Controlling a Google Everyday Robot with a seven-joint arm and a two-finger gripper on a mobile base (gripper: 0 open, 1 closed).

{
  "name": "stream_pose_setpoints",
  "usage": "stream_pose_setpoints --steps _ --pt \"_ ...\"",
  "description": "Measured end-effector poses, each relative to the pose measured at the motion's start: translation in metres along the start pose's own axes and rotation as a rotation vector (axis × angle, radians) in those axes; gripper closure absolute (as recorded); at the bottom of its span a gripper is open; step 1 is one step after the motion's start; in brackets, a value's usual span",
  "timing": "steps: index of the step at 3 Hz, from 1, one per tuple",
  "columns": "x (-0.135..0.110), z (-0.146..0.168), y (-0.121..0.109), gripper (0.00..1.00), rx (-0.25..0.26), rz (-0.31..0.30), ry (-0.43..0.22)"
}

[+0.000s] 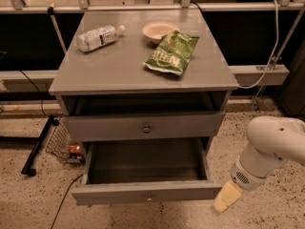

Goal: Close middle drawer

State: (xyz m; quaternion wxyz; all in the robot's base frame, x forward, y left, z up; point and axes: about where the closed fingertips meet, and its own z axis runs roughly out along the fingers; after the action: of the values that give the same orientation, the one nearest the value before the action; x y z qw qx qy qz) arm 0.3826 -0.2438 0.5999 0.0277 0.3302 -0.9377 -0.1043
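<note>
The middle drawer (145, 192) of the grey cabinet is pulled far out. Its dark inside shows no contents, and its flat front has a small round knob (149, 198). Above it, the top drawer (143, 126) stands slightly open with its own knob. The lowest drawer is hidden under the open one. My gripper (227, 198) hangs from the white arm (267, 151) at the lower right. It is just off the right front corner of the middle drawer's front, near floor level.
On the cabinet top (109, 70) lie a plastic bottle (97, 36), a small bowl (159, 31) and a green chip bag (172, 53). A wire basket (62, 144) and a black stand leg (38, 144) sit on the speckled floor at the left. Cables and a rail run behind.
</note>
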Motion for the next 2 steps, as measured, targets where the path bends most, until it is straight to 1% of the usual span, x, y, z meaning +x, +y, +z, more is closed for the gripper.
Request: stream_pose_setpoints --steps 1,2 --pt "0.000 0.004 -0.001 0.00 -0.008 0.006 0.003" --pt "0.002 0.028 -0.009 0.00 -0.060 0.043 0.023"
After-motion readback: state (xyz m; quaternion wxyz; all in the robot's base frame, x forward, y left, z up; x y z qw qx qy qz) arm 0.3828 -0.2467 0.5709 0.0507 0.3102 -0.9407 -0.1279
